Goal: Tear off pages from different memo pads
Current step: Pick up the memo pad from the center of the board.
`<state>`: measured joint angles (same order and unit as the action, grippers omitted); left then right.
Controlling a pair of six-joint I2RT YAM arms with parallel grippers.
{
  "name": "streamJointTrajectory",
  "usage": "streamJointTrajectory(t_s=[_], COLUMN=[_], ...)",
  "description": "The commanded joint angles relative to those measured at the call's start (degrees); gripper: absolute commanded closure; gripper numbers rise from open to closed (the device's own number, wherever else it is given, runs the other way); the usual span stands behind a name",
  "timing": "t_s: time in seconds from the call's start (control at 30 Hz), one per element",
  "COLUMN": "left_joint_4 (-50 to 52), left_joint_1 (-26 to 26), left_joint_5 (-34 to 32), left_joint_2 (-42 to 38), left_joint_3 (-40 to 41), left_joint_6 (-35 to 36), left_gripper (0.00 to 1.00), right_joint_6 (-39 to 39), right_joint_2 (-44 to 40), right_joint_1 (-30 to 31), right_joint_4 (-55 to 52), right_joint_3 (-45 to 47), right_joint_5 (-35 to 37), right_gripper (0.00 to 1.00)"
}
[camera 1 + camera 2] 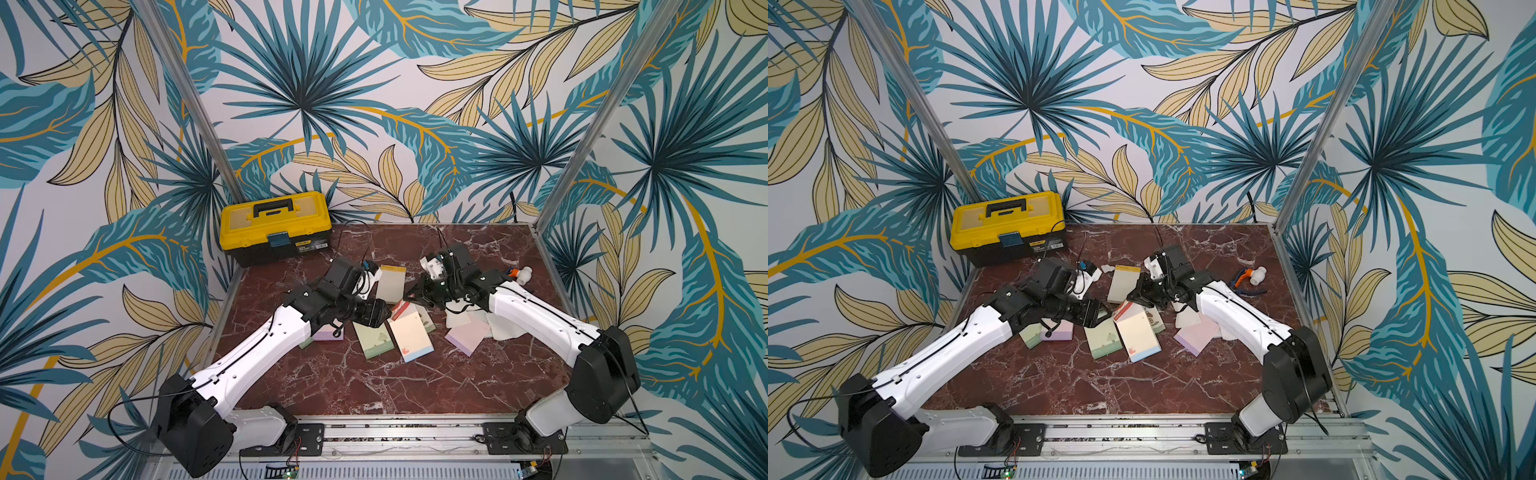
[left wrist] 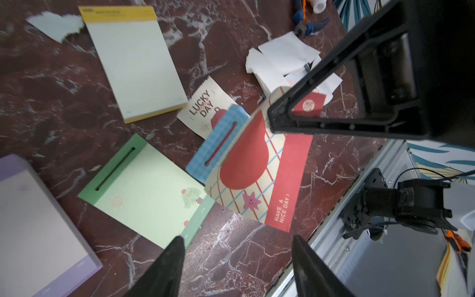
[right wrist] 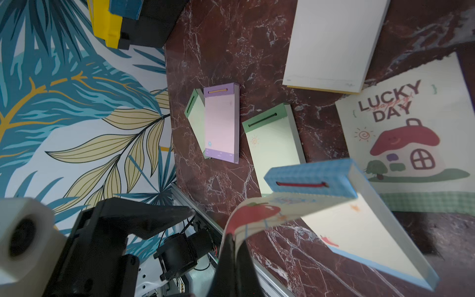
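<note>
**One apple-printed page [image 3: 253,213], gripped for tearing**

Pinched at its edge by the shut right jaws and curled up off the blue memo pad [image 3: 311,180], mid-scene on the desk [image 1: 374,386], presumably to strip it from the binding. The left jaws are held open, empty, just left of the pad, probably to pin it.

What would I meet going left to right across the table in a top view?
Yellow toolbox → left lilac pad → green pad → blue-edged pad → right lilac pad → white-headed tool.
</note>
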<state>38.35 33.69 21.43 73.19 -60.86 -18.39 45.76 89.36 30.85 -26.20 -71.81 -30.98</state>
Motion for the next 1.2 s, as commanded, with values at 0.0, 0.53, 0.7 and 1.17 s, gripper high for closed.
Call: streamJointTrajectory(t_s=[0.0,0.53,0.7,1.17], left_joint_4=[-6.3,-19.0,-27.7,-48.8], left_joint_1=[-0.3,0.4,0.3,-0.7], left_joint_5=[6.6,-4.4,-3.1,-8.5], left_joint_2=[-1.8,-18.8,-15.6,-7.2], left_joint_3=[2.1,18.4,18.0,18.7], left_joint_6=[-0.9,-2.3,3.8,7.8], left_gripper=[0.3,0.22,0.23,0.21], right_joint_6=[-4.4,14.9,14.7,21.0], right_joint_2=[-0.6,-10.7,-11.4,-12.4], right_joint_1=[0.2,0.1,0.0,-0.2], right_joint_4=[-4.1,5.3,3.0,7.8], right_joint_3=[-1.8,1.5,-3.3,-11.4], right_joint_5=[-2.8,1.9,1.8,0.0], right_gripper=[1.0,1.0,1.0,1.0])
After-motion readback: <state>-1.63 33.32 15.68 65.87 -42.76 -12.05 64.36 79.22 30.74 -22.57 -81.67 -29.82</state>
